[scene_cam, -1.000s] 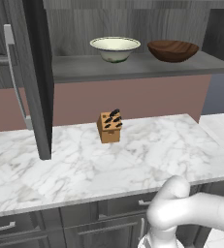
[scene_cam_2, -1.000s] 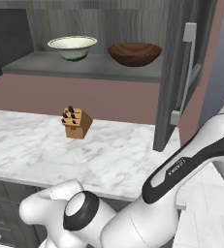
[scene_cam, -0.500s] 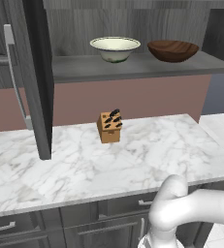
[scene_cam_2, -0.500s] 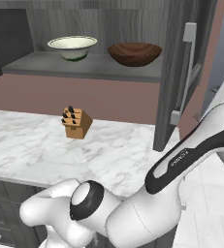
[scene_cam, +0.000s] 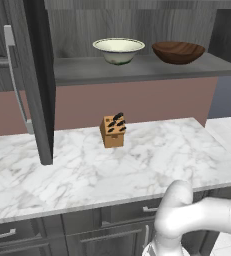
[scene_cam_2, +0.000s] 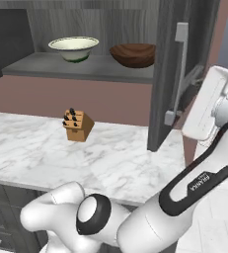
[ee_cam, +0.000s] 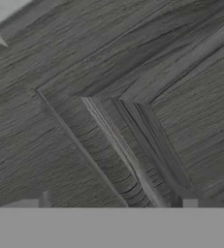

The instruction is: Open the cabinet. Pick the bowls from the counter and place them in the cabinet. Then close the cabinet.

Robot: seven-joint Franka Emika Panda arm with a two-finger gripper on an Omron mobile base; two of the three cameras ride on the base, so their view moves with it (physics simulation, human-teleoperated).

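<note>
Up close, the hand view is showing the claw (ee_cam: 112, 206) with its tips spread wide and gripping nothing, facing a dark wood-grain panelled door at a slant, while both base views are taking in the whole cabinet (scene_cam: 137, 70) standing open with the cream bowl (scene_cam: 118, 50) and the wooden bowl (scene_cam: 178, 52) sitting side by side, apart, on its shelf. Since a second ago the arm is swinging further out to the right behind the right door (scene_cam_2: 177, 74), that door moving a little toward closed, bowls lying as before. Below, the white marble surface (scene_cam: 152, 165) is carrying a small knife block (scene_cam: 112, 131) before a pinkish-brown wall (scene_cam: 152, 100), with grey drawer fronts (scene_cam: 122, 215) underneath.
</note>
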